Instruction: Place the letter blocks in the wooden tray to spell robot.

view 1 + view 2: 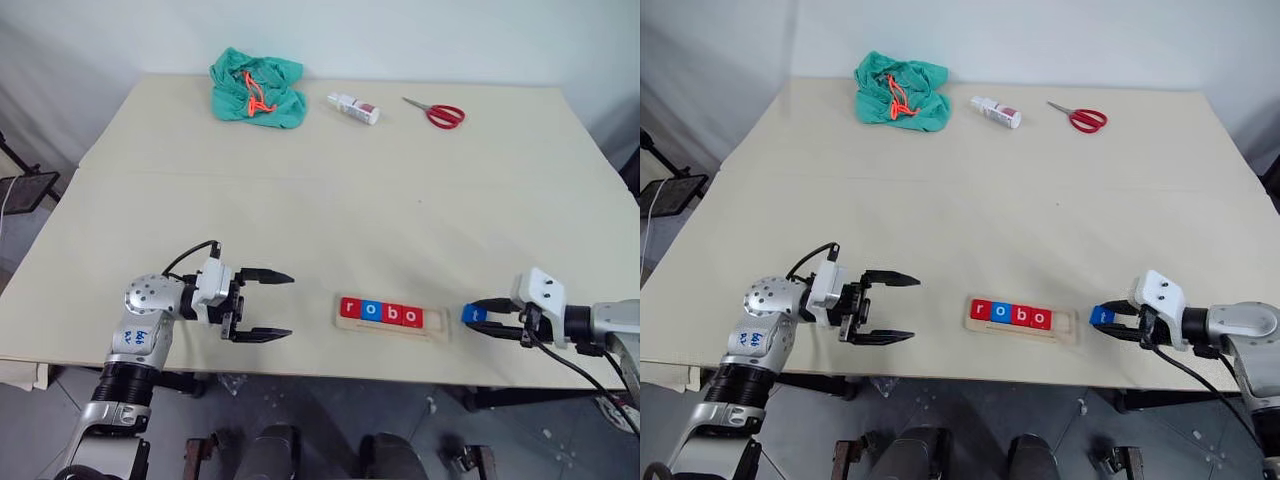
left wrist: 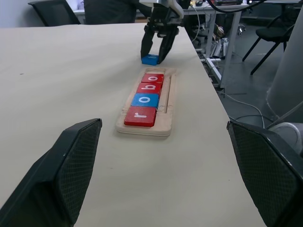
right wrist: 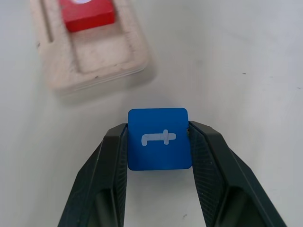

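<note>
The wooden tray lies near the table's front edge. It holds a red r block, a blue o block, a red b block and a red o block, with its right end bare. Just right of the tray, the blue t block is held up off the table with my right gripper shut on its two sides. My left gripper hovers open left of the tray, pointing at it, nothing between its fingers.
A green cloth with an orange cord, a small white bottle and red scissors lie along the table's far side. The table's front edge runs just below the tray.
</note>
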`<move>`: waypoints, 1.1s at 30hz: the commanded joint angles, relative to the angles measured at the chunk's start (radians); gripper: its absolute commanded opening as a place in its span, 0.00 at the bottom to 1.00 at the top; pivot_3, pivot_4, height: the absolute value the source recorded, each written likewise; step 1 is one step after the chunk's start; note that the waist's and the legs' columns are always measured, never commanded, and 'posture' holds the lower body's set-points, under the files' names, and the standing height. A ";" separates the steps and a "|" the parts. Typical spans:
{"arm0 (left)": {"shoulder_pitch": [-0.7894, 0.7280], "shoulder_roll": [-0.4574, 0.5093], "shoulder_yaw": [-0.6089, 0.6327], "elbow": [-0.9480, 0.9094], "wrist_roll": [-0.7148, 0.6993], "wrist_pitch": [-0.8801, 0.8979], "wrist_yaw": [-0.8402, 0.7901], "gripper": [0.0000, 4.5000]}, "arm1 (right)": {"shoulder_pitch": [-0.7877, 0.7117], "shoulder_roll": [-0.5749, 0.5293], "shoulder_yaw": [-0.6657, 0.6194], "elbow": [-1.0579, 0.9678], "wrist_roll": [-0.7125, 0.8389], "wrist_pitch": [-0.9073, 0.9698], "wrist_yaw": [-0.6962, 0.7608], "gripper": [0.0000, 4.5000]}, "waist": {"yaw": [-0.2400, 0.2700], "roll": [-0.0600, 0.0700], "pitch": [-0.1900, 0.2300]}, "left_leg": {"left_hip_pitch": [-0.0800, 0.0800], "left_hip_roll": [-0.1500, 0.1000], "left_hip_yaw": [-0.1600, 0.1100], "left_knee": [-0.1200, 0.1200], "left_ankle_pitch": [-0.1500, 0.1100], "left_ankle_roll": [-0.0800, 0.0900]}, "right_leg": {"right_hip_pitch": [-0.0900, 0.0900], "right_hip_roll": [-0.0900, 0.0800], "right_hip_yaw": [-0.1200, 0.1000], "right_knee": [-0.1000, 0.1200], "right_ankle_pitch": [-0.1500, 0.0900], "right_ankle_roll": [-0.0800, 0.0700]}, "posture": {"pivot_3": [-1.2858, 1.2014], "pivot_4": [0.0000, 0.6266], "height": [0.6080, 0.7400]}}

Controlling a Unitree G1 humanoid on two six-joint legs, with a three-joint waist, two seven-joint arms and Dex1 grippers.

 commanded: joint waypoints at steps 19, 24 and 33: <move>0.009 -0.014 0.011 -0.015 -0.015 -0.029 0.002 1.00 | -0.030 -0.005 0.084 -0.201 0.028 0.141 -0.006 0.33 | 0.002 0.000 0.000 | -0.001 -0.001 -0.001 0.001 0.000 0.000 | 0.000 0.000 0.000 0.000 0.000 0.000 | 0.52 0.24 1.00; 0.013 -0.014 0.012 -0.017 -0.016 -0.032 0.005 1.00 | -0.046 0.018 0.086 -0.187 0.036 0.135 -0.008 0.55 | 0.002 0.000 0.000 | -0.001 -0.001 -0.001 0.001 0.000 0.000 | 0.000 0.000 0.000 0.000 0.000 0.000 | 0.52 0.24 1.00; 0.020 -0.016 0.010 -0.031 -0.016 -0.030 0.020 1.00 | -0.029 0.011 0.086 -0.193 0.032 0.117 -0.003 0.99 | 0.002 0.000 0.000 | -0.001 -0.001 -0.001 0.001 0.000 0.000 | 0.000 0.000 0.000 0.000 0.000 0.000 | 0.52 0.24 1.00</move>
